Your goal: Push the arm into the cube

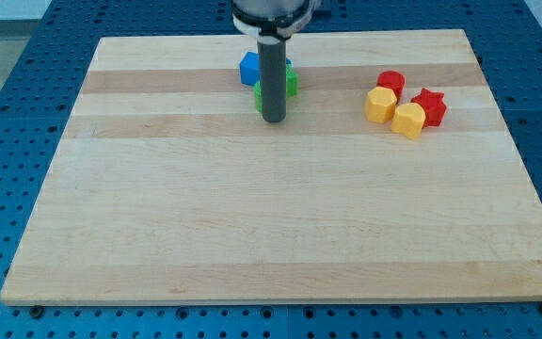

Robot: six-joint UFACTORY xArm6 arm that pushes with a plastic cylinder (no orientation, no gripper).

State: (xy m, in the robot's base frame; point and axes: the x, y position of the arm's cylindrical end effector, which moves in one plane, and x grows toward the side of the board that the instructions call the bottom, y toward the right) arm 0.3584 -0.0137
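My tip point(273, 119) rests on the wooden board point(252, 217), near the view's top centre. The rod stands in front of a green block point(291, 84) and partly hides it; the green block's shape cannot be made out. A blue cube-like block point(249, 68) sits just up and to the left of the rod, touching the green block. My tip is just below both blocks; whether it touches the green one cannot be told.
At the view's upper right is a tight cluster: a red cylinder point(390, 82), a red star-shaped block point(430, 105), a yellow block point(379, 104) and a second yellow block point(408, 120). A blue pegboard table point(7, 94) surrounds the board.
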